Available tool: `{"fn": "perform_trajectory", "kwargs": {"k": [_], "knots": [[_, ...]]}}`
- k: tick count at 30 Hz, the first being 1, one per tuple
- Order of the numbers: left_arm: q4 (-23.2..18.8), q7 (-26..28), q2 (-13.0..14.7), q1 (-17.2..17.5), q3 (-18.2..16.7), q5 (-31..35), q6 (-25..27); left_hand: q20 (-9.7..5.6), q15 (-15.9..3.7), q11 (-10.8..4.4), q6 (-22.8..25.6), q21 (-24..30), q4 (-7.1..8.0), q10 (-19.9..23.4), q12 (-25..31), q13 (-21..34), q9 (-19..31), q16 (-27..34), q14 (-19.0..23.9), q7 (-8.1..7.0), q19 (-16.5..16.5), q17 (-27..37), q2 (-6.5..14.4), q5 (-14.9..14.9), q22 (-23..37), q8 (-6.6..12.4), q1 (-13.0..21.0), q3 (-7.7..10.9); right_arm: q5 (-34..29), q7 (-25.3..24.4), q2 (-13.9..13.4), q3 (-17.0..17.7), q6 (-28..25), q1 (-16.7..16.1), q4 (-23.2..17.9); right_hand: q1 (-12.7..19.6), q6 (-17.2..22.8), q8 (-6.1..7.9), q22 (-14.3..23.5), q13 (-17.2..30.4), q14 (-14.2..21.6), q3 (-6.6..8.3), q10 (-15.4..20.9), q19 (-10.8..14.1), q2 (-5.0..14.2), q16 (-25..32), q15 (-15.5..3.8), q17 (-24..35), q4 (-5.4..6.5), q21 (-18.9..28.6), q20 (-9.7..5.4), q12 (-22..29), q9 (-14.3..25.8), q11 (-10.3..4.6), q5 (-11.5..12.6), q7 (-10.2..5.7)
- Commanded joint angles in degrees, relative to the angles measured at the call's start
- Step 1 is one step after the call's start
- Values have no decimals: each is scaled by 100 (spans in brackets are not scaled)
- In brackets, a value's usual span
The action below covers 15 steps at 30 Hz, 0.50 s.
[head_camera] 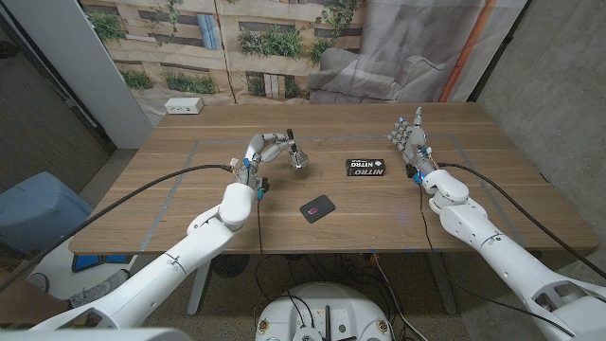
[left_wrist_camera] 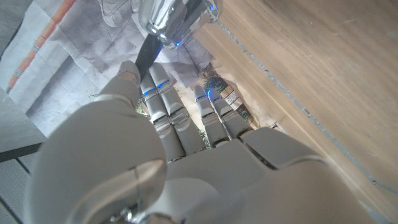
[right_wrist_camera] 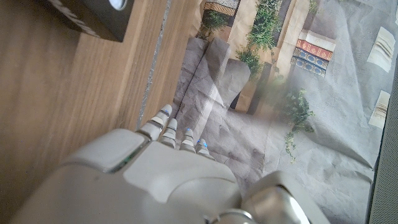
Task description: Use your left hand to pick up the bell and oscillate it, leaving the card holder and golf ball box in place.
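- Left hand (head_camera: 268, 148) is raised above the wooden table (head_camera: 189, 204), a little left of centre, with its fingers curled around the dark handle of the bell (head_camera: 299, 159).
- The bell sits at about 3 o'clock from the left hand, touching the fingertips; its shiny metal cup points away from the hand toward the right, tilted rather than upright. It looks clear of the table surface, though the head view does not settle that fully.
- In the left wrist view the bell (left_wrist_camera: 169, 17) shows just past the fingers (left_wrist_camera: 163, 109), with the dark handle running down between thumb side and fingers; the chrome cup is beyond the fingertips.
- Golf ball box (head_camera: 367, 168), black with white lettering, lies flat on the table at about 3 o'clock from the bell, near it but apart.
- Card holder (head_camera: 318, 207), a small dark flat item with a small red mark on top, lies at about 5 o'clock from the bell, nearer the robot's edge of the table, well apart from both hands.
- Right hand (head_camera: 410, 140) stands upright at the right side of the table, at about 2 o'clock from the box, fingers extended and slightly apart, holding nothing.
- In the right wrist view the right hand's fingers (right_wrist_camera: 163, 127) point out along the wood, and a corner of the black box (right_wrist_camera: 99, 15) is visible ahead, apart from them.
- A white power strip (head_camera: 184, 106) lies at the far left corner of the table, at about 10 o'clock from the left hand.
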Motion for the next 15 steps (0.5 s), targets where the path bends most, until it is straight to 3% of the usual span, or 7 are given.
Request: {"fn": "perform_trajectory", "kwargs": {"k": [1, 15], "knots": [[432, 88, -92, -78, -30, 637, -591, -4, -678, 19, 234, -22, 26, -38, 0, 23, 56, 16, -18, 151, -54, 14, 63, 41, 11, 45, -7, -16, 0, -1, 1, -2, 0, 2, 1, 17, -51, 31, 18, 19, -23, -36, -32, 39, 557, 19, 0, 24, -6, 30, -9, 26, 17, 6, 38, -3], [1102, -87, -490, -391, 60, 518, -793, 0, -663, 19, 222, -23, 42, -39, 10, 24, 60, 19, 32, 156, -65, 8, 83, 48, 8, 47, -34, -6, 3, 5, -2, 1, 3, 2, 6, 17, -50, 32, 18, 19, -23, -36, -33, 40, 557, 19, -3, 24, -7, 30, -4, 26, 17, 7, 38, -4]]}}
